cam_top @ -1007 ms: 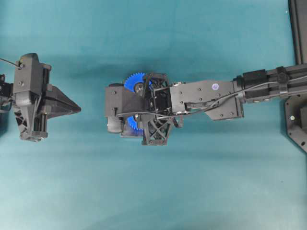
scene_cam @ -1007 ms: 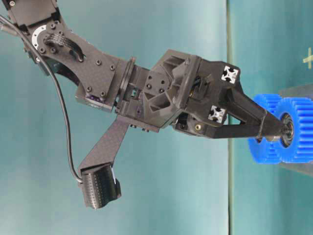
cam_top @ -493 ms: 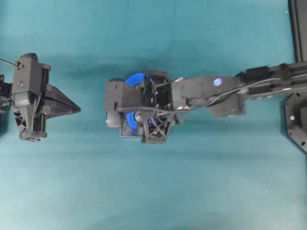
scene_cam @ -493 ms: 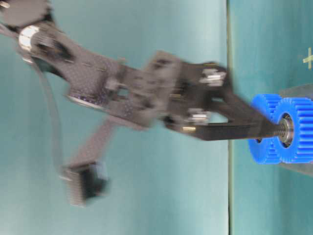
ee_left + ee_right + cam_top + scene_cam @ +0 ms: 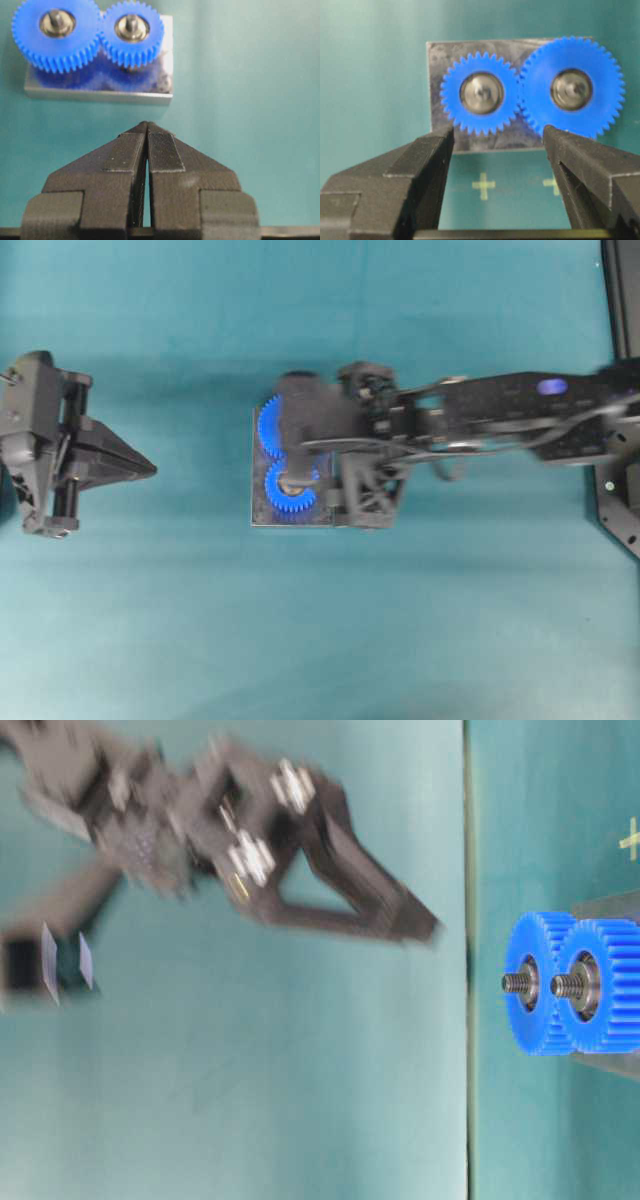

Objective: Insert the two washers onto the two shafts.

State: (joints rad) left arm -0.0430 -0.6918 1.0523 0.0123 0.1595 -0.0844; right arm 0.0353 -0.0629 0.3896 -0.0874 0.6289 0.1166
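Observation:
Two meshed blue gears sit on a grey metal base (image 5: 262, 520). The smaller gear (image 5: 455, 107) has a threaded shaft (image 5: 565, 985) with a grey washer (image 5: 481, 93) lying round it. The larger gear (image 5: 600, 107) has its own shaft (image 5: 515, 982). My right gripper (image 5: 497, 134) is open and empty. It hangs above and behind the gears, clear of both shafts, and is blurred in the table-level view (image 5: 425, 930). My left gripper (image 5: 147, 125) is shut and empty, far to the left (image 5: 150, 468), pointing at the base.
The teal mat carries pale cross marks (image 5: 483, 186) just to the right of the base. A black frame (image 5: 620, 300) runs along the far right edge, with a black mount plate (image 5: 620, 500) below it.
My right gripper has let go at the smaller gear's shaft, opened, and lifted up and back to the right. My left arm has shifted slightly left.

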